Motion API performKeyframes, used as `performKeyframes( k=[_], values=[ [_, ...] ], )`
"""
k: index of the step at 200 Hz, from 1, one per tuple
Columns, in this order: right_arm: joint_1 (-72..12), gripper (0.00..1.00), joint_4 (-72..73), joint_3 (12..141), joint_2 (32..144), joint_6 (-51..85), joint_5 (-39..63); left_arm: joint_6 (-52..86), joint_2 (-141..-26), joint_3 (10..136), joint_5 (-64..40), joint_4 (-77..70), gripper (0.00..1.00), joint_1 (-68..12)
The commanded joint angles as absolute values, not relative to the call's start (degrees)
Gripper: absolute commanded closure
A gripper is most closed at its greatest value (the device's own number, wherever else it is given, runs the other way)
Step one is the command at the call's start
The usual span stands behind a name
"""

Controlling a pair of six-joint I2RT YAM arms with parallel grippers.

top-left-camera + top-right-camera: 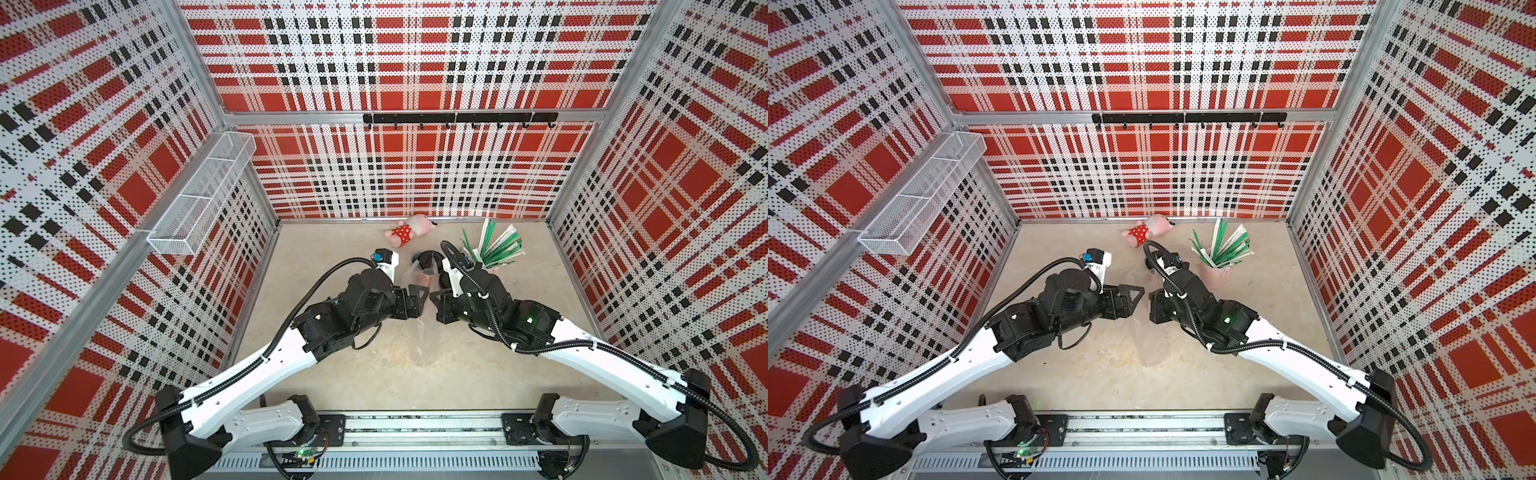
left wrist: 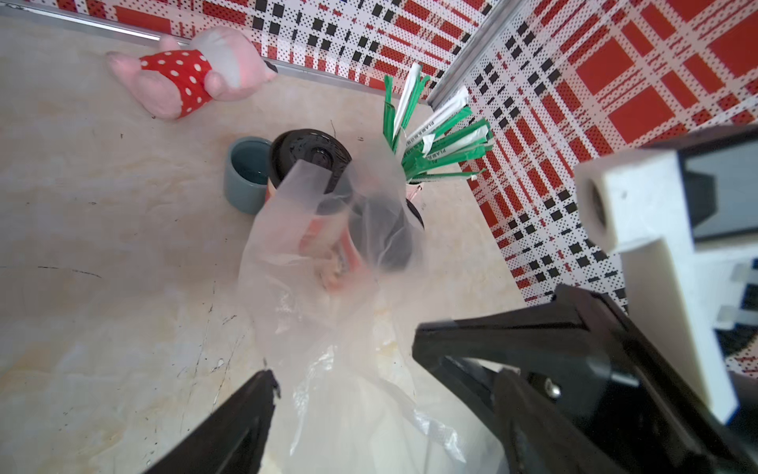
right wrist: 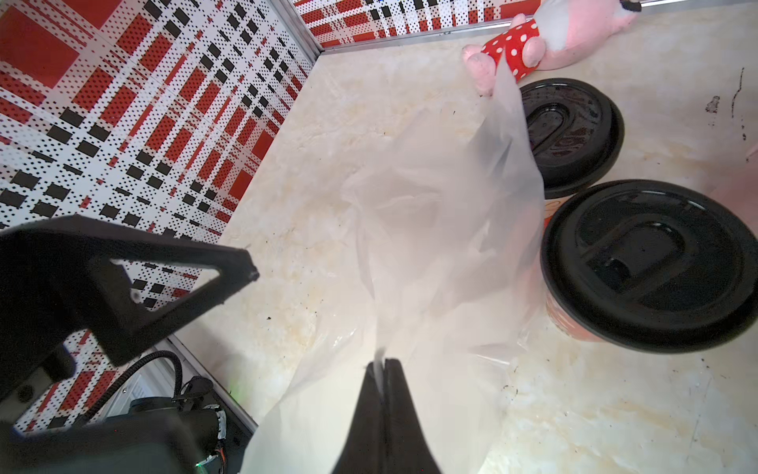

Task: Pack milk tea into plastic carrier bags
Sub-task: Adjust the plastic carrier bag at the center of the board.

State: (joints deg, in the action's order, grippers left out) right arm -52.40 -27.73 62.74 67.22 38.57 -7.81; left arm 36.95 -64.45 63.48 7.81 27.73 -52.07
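- Right gripper [image 3: 383, 366]: jaws pressed together, pinching the film of the plastic carrier bag [image 3: 443, 213].
- Left gripper [image 2: 344, 357]: jaws spread, film passing between them.
- Milk tea cups [image 3: 648, 262]: two, upright, side by side against the bag; 12 o'clock from the grippers in both top views.
- Pink straw cup [image 1: 1214, 276]: 2 o'clock.
- Plush toy [image 1: 1142, 235]: 12 o'clock, by the back wall.

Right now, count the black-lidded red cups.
2. One red cup stands beside the grey-blue cup; the second red cup stands next to it, beside the plastic bag. None seems hidden.
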Motion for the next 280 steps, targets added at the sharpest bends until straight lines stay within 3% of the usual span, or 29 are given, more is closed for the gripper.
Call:
performKeyframes(
  k=[1,47,86,128,154,171,234,280],
  values=[
    [-52.0,1.00,-27.5,63.6,66.8,38.4,-7.7,34.1,-67.0,63.4,8.9,31.0,0.12,-52.2],
    [-52.0,1.00,-26.8,63.3,66.4,38.6,-7.9,31.0,-71.2,65.9,8.5,35.3,0.12,-53.8],
    [-51.8,1.00,-27.1,63.7,66.4,38.2,-8.3,31.1,-73.2,66.4,12.7,40.9,0.19,-54.4],
    [-51.7,1.00,-27.3,63.4,66.4,38.3,-8.5,33.5,-70.6,66.6,16.9,41.4,0.42,-54.0],
    [-51.7,1.00,-27.1,63.0,66.4,38.4,-8.3,35.1,-68.5,65.0,18.1,41.3,0.48,-51.2],
    [-51.7,1.00,-26.8,62.7,66.4,38.5,-7.9,35.9,-66.6,63.9,18.1,40.8,0.47,-48.9],
    [-51.7,1.00,-26.2,63.1,67.5,38.3,-6.2,35.0,-66.7,64.1,15.3,38.4,0.28,-47.6],
    [-51.6,1.00,-25.0,61.3,66.4,38.8,-6.5,34.7,-69.2,64.1,14.8,37.6,0.27,-48.0]
  ],
)
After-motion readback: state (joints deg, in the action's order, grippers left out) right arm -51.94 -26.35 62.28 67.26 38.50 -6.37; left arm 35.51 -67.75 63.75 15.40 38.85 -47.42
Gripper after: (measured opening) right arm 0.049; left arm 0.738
